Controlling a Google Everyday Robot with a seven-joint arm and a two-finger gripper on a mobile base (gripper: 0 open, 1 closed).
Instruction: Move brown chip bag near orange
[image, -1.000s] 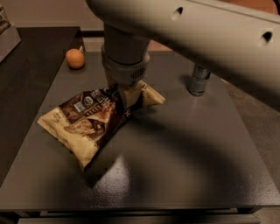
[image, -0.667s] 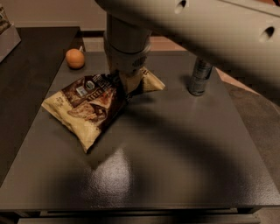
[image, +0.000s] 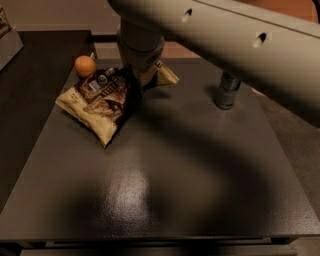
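Note:
The brown chip bag (image: 102, 100) is dark brown with cream ends and lies tilted at the table's back left. Its right end is pinched up under my gripper (image: 139, 76). The gripper hangs from the thick grey wrist and is shut on the bag's upper right part; a cream end of the bag sticks out to its right. The orange (image: 85, 66) sits just behind the bag's left part, with no gap showing between them. The big arm crosses the top of the view and hides the table's far edge.
A dark slim can (image: 227, 90) stands upright at the back right of the dark grey table (image: 175, 175). A second dark surface (image: 35, 75) adjoins on the left, with a grey box corner (image: 7, 42) at the far left.
The gripper has moved back and to the left with the bag in it. The bag now lies much closer to the orange.

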